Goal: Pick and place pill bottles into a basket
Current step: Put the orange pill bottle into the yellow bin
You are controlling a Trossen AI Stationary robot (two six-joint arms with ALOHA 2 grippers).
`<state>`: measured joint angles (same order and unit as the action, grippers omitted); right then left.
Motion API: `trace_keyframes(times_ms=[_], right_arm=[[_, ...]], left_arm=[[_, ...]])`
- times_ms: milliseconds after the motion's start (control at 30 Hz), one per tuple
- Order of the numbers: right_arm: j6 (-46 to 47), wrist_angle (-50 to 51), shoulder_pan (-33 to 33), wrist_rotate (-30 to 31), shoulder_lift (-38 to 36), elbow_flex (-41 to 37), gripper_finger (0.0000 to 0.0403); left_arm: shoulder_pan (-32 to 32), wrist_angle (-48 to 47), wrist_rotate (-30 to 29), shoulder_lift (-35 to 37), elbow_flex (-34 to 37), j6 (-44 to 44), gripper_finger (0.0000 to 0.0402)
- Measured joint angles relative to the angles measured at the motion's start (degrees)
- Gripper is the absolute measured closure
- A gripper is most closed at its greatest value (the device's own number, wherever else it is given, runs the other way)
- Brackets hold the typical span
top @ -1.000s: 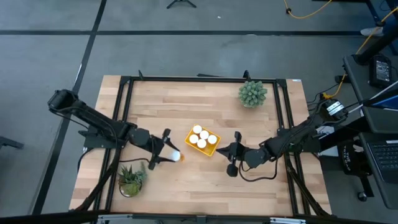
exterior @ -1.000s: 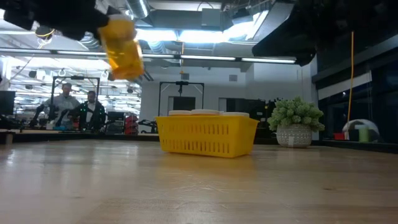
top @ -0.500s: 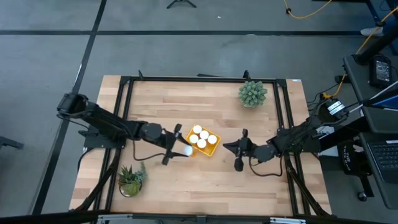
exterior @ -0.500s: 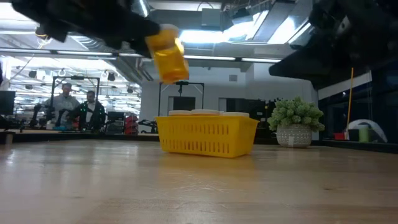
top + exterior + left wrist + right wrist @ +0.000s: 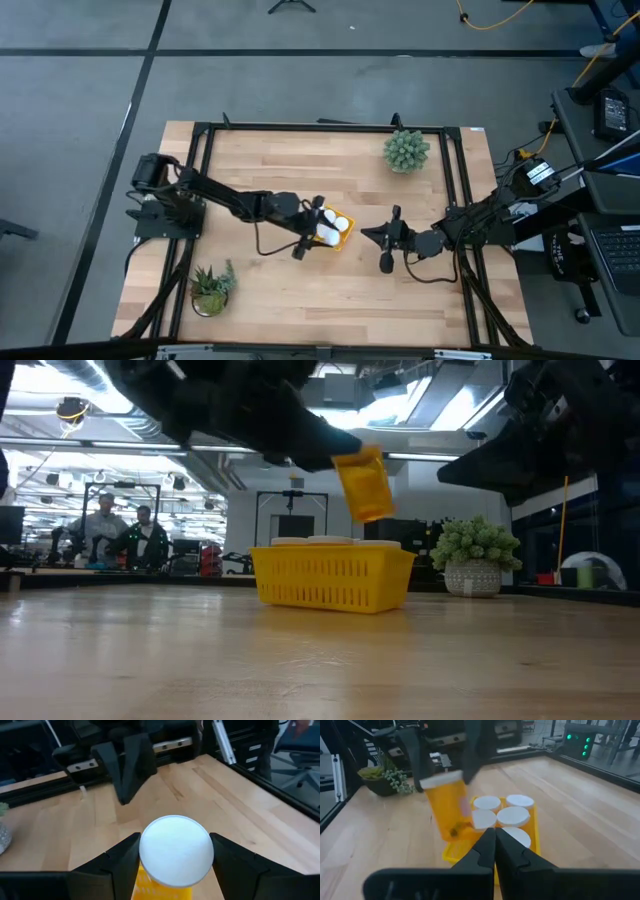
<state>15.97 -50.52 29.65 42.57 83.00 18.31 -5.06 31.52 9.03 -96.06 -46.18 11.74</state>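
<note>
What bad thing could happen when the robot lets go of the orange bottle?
The left gripper holds the bottle tilted, well above the basket, so it might bounce out or land on its side. Five bottles already fill much of the basket, so it could hit their caps. The right gripper waits close by, but apart.

Two thin black arms are seen, each made of long tube parts joined together. Black cables are looped beside them. The left gripper and right gripper are made of two flat, dark, wedge-shaped fingers.
</note>
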Motion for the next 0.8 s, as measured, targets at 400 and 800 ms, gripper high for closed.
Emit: trace_keyframes(times_ms=[400, 800], right_arm=[[-2.07, 0.04, 0.00, -0.16, 0.02, 0.00, 0.0396], [-5.82, -0.30, 0.02, -0.13, 0.04, 0.00, 0.0396]], left_arm=[[1.09, -1.09, 0.37, -2.79, -2.66, -0.46, 0.0184], [1.19, -3.21, -2.17, -2.79, -2.63, -1.31, 0.0184]])
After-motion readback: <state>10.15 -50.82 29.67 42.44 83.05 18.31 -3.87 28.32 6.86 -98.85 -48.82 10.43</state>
